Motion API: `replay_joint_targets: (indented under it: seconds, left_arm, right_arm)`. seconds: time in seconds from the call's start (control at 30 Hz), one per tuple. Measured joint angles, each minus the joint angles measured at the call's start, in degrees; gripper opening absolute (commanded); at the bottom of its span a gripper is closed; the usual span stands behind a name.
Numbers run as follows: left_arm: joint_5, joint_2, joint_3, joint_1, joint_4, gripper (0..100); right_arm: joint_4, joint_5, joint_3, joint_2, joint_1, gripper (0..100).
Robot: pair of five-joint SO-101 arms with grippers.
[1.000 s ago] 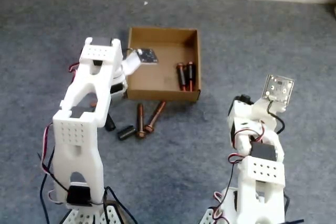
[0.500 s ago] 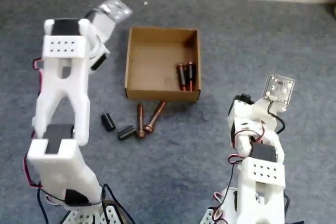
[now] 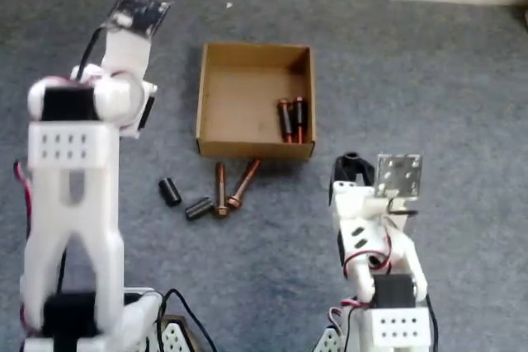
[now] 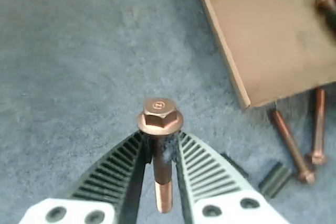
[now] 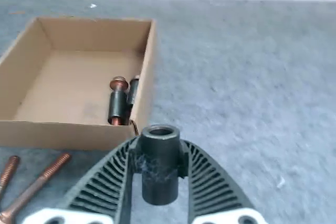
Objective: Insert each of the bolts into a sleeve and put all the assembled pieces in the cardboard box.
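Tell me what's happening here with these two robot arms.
The left gripper is shut on a copper bolt and the right gripper is shut on a black sleeve, not yet joined. Two assembled pieces lie in the cardboard box. Two loose bolts and two loose sleeves lie on the carpet beside it.

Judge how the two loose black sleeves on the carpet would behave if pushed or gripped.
Both loose sleeves are short cylinders lying on their sides, so a push would probably roll them, though the carpet should damp that. They seem rigid: the held sleeve looks unsquashed in the right gripper. Smooth walls might slip.
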Motion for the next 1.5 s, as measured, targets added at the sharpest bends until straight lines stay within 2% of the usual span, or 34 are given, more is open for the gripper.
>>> replay_joint_targets:
  seconds: [0.17, 0.27, 0.6, 0.77, 1.07, 1.3, 1.5]
  left_arm:
    - [3.52, -14.15, 13.89, 0.0, -8.0, 1]
    - [5.89, -22.07, 21.1, 1.85, -11.43, 1]
    - [17.93, -44.75, 40.79, 14.24, -24.53, 1]
    - [22.68, -53.01, 49.49, 18.81, -32.09, 1]
    - [27.69, -58.81, 55.65, 30.07, -37.71, 1]
    - [28.92, -59.52, 56.53, 36.4, -38.42, 1]
    - [28.92, -59.52, 61.71, 38.07, -45.63, 1]
  right_arm:
    - [0.0, 0.26, 4.57, -9.58, -1.58, 0.5]
    - [0.18, 0.26, 5.36, -10.55, -4.66, 0.5]
    - [1.14, 0.26, 5.36, -10.99, -12.57, 0.5]
    - [4.4, 0.26, 5.36, -10.99, -19.25, 0.5]
    - [4.04, 0.26, 5.36, -10.99, -29.36, 0.5]
    - [-1.49, 0.26, 5.36, -10.99, -30.15, 0.5]
    - [-3.25, 0.26, 5.36, -10.99, -30.24, 0.5]
